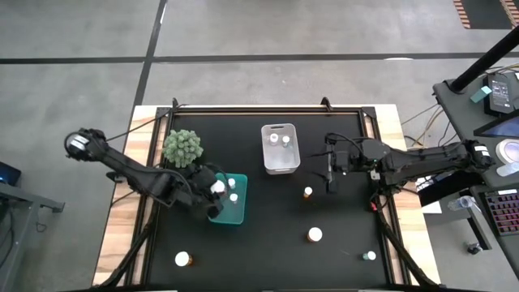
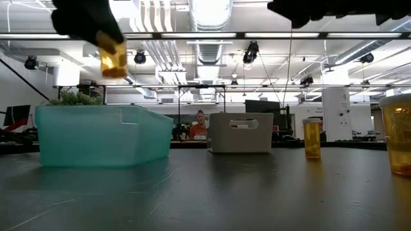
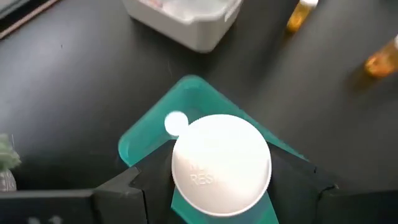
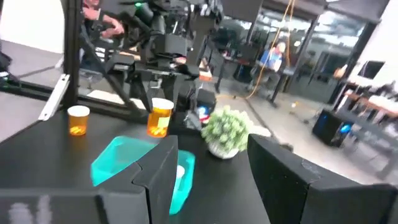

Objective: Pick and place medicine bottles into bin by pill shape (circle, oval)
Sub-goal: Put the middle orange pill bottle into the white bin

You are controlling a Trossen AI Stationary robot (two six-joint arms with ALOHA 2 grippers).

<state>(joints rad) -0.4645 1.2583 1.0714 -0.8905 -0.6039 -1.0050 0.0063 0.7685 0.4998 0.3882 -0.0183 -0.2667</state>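
Note:
My left gripper is shut on an amber medicine bottle with a white cap and holds it above the teal bin. In the low view the bottle hangs above that bin. A white cap shows inside the teal bin. The white bin holds two bottles. My right gripper is open and empty, right of the white bin, near a standing bottle. More bottles stand at the near left, the near middle and the near right. My left gripper pinches the bottle between its two fingers at its capped upper end, coming from above and pointing down. The amber body hangs below the fingers, roughly upright, lifted clear above the teal bin.
A green bushy plant stands just beyond the teal bin on its far left side. The table's black mat is framed by rails. Open mat lies between the two bins and along the near side.

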